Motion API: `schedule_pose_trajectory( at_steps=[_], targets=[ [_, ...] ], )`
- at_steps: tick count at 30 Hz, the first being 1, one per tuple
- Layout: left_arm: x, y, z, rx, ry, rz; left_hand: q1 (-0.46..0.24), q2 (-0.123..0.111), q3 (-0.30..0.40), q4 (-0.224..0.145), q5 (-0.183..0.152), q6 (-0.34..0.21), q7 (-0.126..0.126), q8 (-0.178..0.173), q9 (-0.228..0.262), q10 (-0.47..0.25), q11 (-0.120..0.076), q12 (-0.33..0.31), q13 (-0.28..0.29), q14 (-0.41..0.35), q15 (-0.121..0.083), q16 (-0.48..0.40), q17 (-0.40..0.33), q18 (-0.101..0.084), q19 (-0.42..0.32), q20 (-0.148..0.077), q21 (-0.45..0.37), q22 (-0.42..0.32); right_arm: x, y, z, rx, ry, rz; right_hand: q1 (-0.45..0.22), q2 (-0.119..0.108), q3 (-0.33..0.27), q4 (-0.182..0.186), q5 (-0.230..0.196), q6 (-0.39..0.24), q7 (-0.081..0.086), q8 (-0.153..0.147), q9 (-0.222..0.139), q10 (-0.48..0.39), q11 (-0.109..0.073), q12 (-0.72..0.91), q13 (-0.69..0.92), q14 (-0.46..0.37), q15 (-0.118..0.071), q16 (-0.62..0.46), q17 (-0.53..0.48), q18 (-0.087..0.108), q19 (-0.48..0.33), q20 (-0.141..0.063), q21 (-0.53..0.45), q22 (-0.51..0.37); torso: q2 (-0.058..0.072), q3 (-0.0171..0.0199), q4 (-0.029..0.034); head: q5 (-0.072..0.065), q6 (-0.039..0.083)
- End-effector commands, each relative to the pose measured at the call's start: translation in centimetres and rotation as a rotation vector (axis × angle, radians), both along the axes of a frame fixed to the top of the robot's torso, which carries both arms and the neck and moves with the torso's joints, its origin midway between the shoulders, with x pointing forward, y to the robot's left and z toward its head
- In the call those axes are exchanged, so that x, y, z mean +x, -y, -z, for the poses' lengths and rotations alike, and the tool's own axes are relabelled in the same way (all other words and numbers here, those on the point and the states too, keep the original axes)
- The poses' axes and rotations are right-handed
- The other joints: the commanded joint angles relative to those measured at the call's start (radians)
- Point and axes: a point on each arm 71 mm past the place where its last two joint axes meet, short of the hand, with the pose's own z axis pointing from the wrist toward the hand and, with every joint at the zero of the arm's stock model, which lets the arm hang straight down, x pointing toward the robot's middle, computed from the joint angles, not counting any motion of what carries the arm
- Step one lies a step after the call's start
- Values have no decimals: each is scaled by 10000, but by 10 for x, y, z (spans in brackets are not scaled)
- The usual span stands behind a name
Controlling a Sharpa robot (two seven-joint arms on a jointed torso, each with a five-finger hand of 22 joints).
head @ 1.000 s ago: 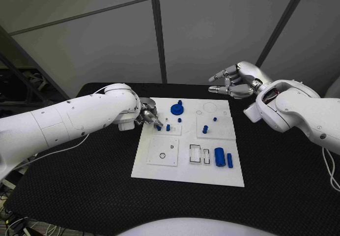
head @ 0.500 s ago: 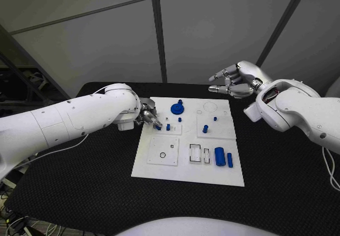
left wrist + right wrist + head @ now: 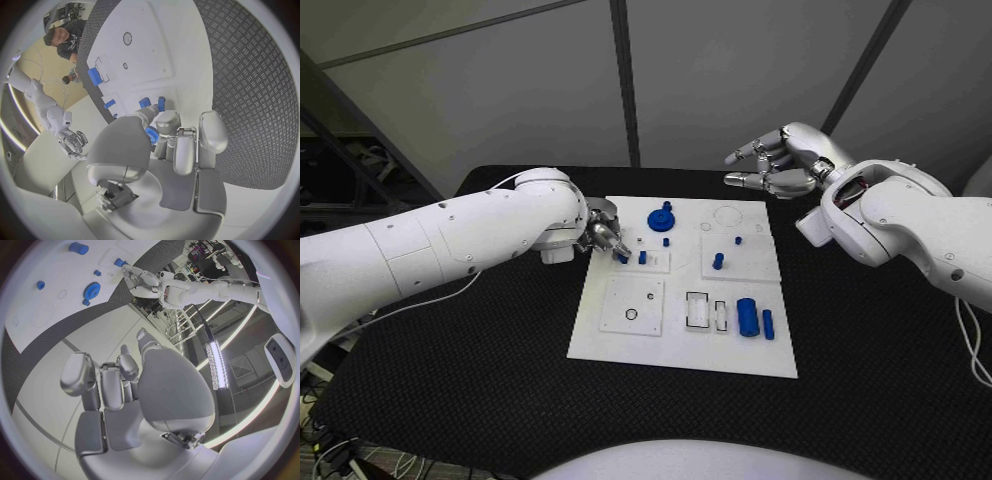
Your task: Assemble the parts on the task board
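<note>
the left hand (image 3: 603,233) pinched a small blue part (image 3: 152,135) over the task board (image 3: 678,350), insertion pending. the right hand (image 3: 783,165) hovered empty, its fingers (image 3: 740,181) loosely apart.

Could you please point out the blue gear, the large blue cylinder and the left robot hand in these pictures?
blue gear (image 3: 661,221): head view, on its round top face.
large blue cylinder (image 3: 747,319): head view, on the middle of its side.
left robot hand (image 3: 604,237): head view, on the fingers at the board's edge.

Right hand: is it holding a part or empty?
Empty. The right hand hangs beyond the board's far edge, fingers curled loosely apart, nothing between them.
</note>
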Motion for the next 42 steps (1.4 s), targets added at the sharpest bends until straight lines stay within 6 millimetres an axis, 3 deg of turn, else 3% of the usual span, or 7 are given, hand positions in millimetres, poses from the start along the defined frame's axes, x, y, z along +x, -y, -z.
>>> schedule_pose_trajectory(
  at_steps=[1,2,3,8,27,38,42],
  targets=[
    [-5,5,7,164,-494,314,-263,-96,1679,-1545,-186,186,-92,108,70,83,-71,28,-21,900,-60,69,2052,-322,80,13,66,43,0,-1,-2,49,51,-102,-47,31,-23,-30,58,37,0,-36,13,80,-13,42,10,397,-64,-53,13,175,-20,-36,-51,10,0,6,-2,0,-9],
    [-5,5,8,166,-525,320,-351,-124,1647,-1472,-367,221,-122,134,109,100,-86,27,-28,903,-71,79,2064,-324,88,5,72,58,0,-1,-2,49,51,-101,-47,31,-23,-30,58,37,0,-36,13,80,-13,42,10,397,-64,-53,13,175,-20,-36,-51,10,-2,7,0,-4,-12],
    [-5,6,8,175,-553,321,-473,-153,1584,-1346,-857,257,-188,160,160,128,-103,36,-32,909,-97,97,2086,-328,104,-12,82,84,0,-1,-2,49,52,-101,-47,31,-23,-30,58,37,0,-36,13,80,-13,42,10,397,-64,-53,13,175,-20,-36,-51,10,-2,7,0,-4,-12],
    [-4,7,9,275,-649,262,-879,-250,1303,-785,-1814,400,-271,242,320,208,-171,164,19,933,-179,177,2186,-353,177,-78,136,192,0,-1,-2,53,51,-97,-47,31,-23,-30,58,37,0,-36,13,80,-13,42,10,397,-64,-53,13,175,-20,-36,-51,10,-5,5,4,-10,-12],
    [1,1,11,463,-560,-256,-1274,-673,703,339,-2278,527,-318,283,613,235,-211,259,61,940,-265,208,2221,-379,255,-180,183,326,0,0,-2,52,49,-84,-59,39,-28,-37,62,37,-1,-38,18,72,-13,26,-15,397,-66,-71,-5,180,-25,-38,-76,-17,-3,0,8,-40,-6],
    [3,-8,8,290,-189,-622,-1764,-1660,-395,1525,-2288,572,-302,209,687,205,-213,285,94,918,-283,146,2141,-377,244,-217,143,324,-1,1,-2,51,60,-66,-59,39,-28,-37,62,37,-1,-38,18,72,-13,26,-15,397,-66,-71,-5,180,-25,-38,-76,-17,-3,-6,12,-53,21],
    [4,-11,5,60,158,-910,-1752,-1806,-654,1952,-2288,499,-294,127,688,224,-215,531,248,938,-287,206,2217,-402,330,-218,226,442,-1,1,-2,53,61,-61,-68,38,-33,-35,61,35,0,-39,19,68,-13,21,-21,396,-66,-80,-15,183,-30,-39,-86,-30,-2,-2,10,-64,30]
  ],
)
